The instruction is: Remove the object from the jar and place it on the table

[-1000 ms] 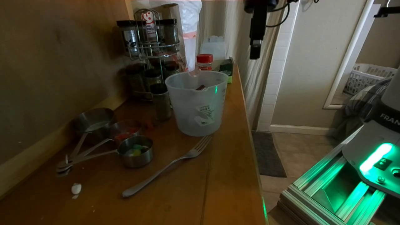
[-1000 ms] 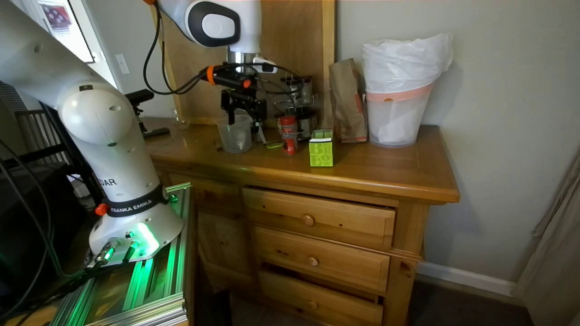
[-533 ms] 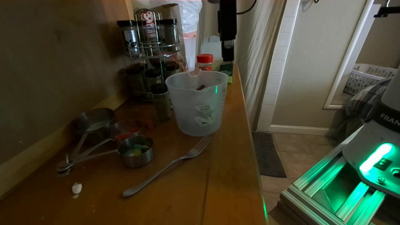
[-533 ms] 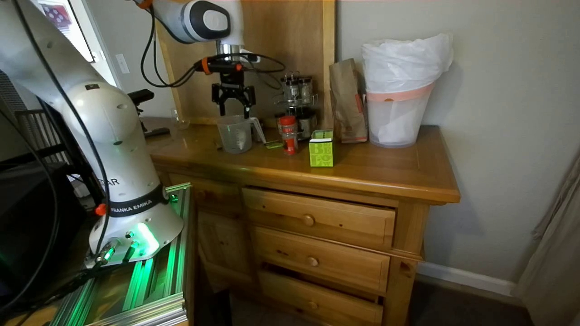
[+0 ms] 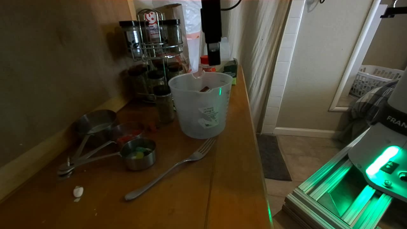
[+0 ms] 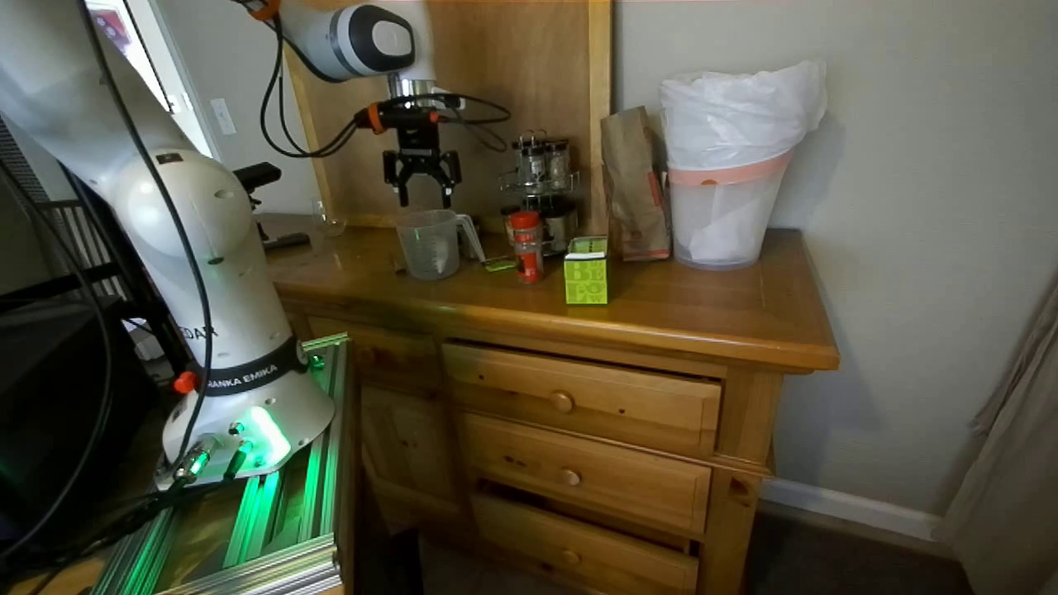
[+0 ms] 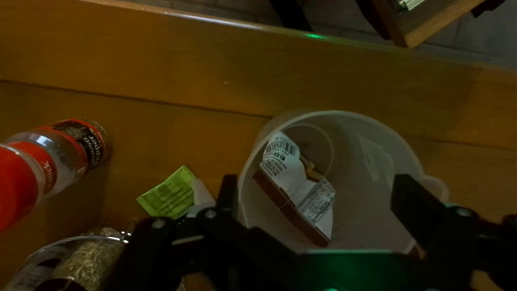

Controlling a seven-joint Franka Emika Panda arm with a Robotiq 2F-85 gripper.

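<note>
"Where's the gripper (image 6: 425, 203), then?"
"Hanging over the measuring jug (image 5: 197, 108), jaws spread wide, flanking its mouth in the wrist view!"
"And the barcoded wrapper (image 7: 299, 188)?"
"Tilted inside the measuring jug! And that measuring jug stands upright on the table (image 5: 235, 178), a fork (image 5: 196, 156) lying near its base."

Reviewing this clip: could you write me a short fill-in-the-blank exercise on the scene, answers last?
The pincer hangs above the jug with its jaws ____.
The printed packet lies ____ the jug.
The pepper shaker has a ____ cap.
The tined end of the fork points ____ the jug.

Missing words: open; inside; red; toward.
</note>
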